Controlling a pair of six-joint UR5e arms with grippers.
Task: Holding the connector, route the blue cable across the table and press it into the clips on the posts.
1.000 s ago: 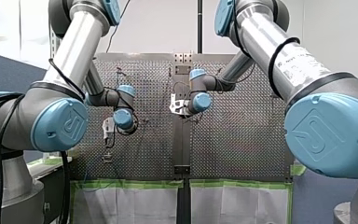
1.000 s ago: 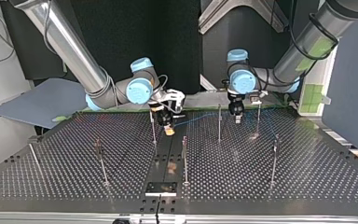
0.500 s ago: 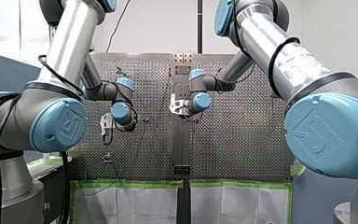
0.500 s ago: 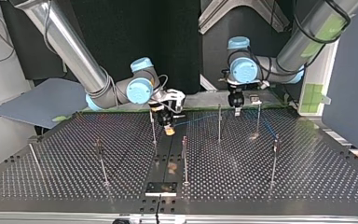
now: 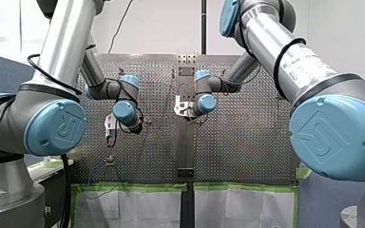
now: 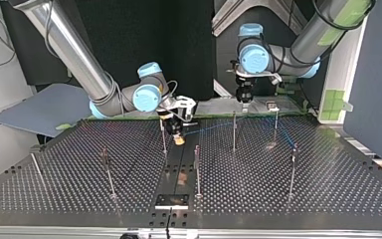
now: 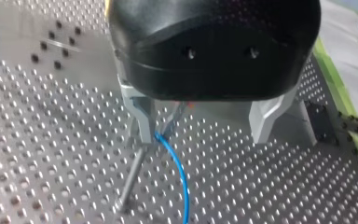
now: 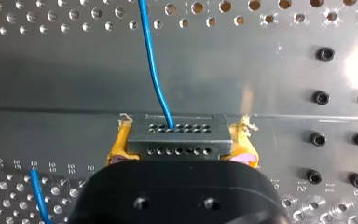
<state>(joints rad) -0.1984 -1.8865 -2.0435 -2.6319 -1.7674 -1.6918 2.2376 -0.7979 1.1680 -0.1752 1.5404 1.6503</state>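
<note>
In the right wrist view a grey connector (image 8: 177, 136) sits between yellow pads (image 8: 119, 148), so my right gripper (image 8: 179, 154) is shut on it. The blue cable (image 8: 151, 60) leaves the connector's face and runs ahead over the plate. In the top view my right gripper (image 6: 178, 133) hangs low over the table's centre strip, and the cable (image 6: 209, 128) stretches to the posts (image 6: 234, 132) at that view's right. My left gripper (image 6: 243, 98) hovers above the table's far edge. Its metal fingers (image 7: 141, 119) stand open and empty, with the cable (image 7: 181, 175) and a post (image 7: 131, 175) below them.
Several thin posts stand around the perforated table (image 6: 328, 189), among them ones at the top view's middle (image 6: 197, 169), left (image 6: 107, 172) and right (image 6: 293, 169). A dark plate (image 6: 171, 200) lies at the near edge. Green tape (image 5: 133, 187) edges the table in the front view.
My left gripper has risen and drawn back from the posts toward the table's far edge in the top view. My right gripper and the connector have stayed put.
</note>
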